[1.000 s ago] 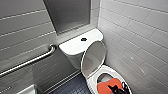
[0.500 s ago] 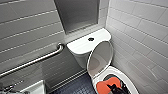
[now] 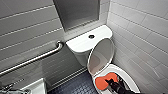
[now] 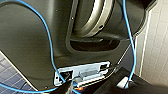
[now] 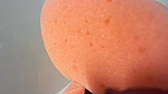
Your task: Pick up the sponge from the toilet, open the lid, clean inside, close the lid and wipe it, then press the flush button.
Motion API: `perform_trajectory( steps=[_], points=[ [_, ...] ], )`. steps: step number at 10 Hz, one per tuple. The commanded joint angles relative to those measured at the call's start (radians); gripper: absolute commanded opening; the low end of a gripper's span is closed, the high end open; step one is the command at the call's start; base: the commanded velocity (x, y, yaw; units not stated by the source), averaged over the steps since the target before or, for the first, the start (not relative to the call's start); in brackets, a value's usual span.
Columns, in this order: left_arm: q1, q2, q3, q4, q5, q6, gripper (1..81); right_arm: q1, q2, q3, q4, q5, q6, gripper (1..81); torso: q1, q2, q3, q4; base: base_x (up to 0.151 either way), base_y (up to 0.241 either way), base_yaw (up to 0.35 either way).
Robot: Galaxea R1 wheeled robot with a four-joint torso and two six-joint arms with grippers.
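Toilet stood in the tiled corner, its lid tipped back against the tank so the bowl was open for cleaning. At the rim by the lid was the sponge, pressed close to the white ceramic. The right gripper looked clamped on its edge, the better to scrub. On the tank, the flush button sat untouched.
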Motion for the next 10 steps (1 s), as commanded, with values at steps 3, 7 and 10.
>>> perform_trajectory(
  steps=[3,7,10],
  points=[
    [0.05,-0.011,0.004,0.008,0.034,0.004,81.1,0.187,0.049,-0.165,0.098,-0.222,0.003,1.0,0.0,0.0,0.0,0.0,0.0,0.0,0.0],
    [0.05,-0.013,0.004,0.008,0.034,0.002,81.1,0.081,0.164,-0.379,0.092,-0.358,0.058,1.0,0.0,0.0,0.0,0.0,0.0,0.0,0.0],
    [0.049,-0.008,0.004,0.009,0.034,0.002,81.1,0.03,0.108,-0.253,0.046,-0.342,0.054,1.0,0.0,0.0,0.0,0.0,0.0,0.0,0.0]
  ],
)
